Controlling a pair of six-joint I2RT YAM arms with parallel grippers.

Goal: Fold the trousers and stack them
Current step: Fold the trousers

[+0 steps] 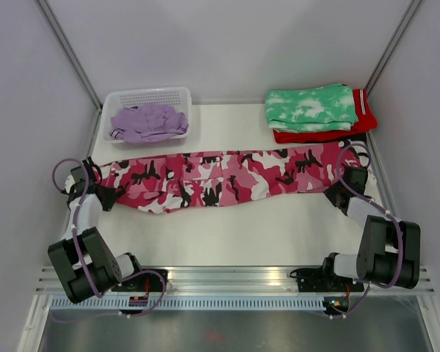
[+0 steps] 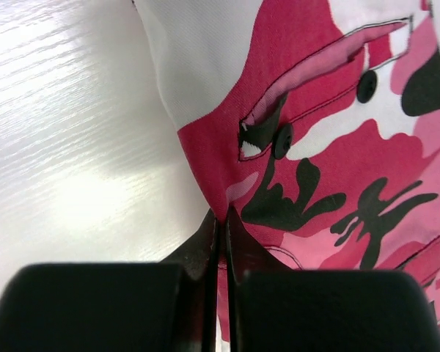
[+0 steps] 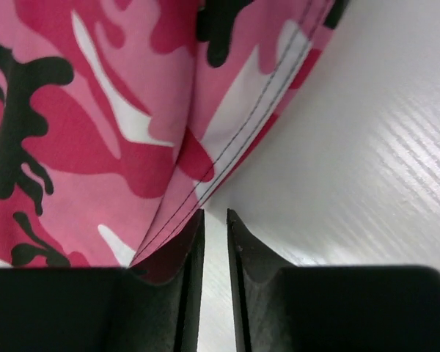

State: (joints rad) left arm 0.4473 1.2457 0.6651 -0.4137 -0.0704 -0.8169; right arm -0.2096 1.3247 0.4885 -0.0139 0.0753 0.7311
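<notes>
**Camo trousers laid out flat btwn the two arms**

Nearest me, a metal rail (image 1: 235, 275) along the near edge carries both arm bases. Beyond it is a white, faintly wood-grained table (image 1: 227, 235), glossy enough to throw glare in the left wrist view. Plain pale walls box it in, w/ metal posts (image 1: 68, 51) running up the far corners.

The camo trousers (image 1: 220, 180) lie flat across the middle, left to right, wider end at the left. L gripper (image 2: 221, 216) has its fingers pressed together on a point of that end's fabric, just near of a buttoned pocket flap (image 2: 330, 62). R gripper (image 3: 215, 216) sits at the hem end, fingers a narrow slit apart w/ table showing through. The hem disappears under one finger, so can't tell if it's actually pinched.

Far left, the lilac trousers (image 1: 148, 121) sit bunched in a white basket (image 1: 147, 95). Far right, a tie-dye garment (image 1: 312, 106) lies folded on a red garment (image 1: 364, 117), which is mostly covered.
</notes>
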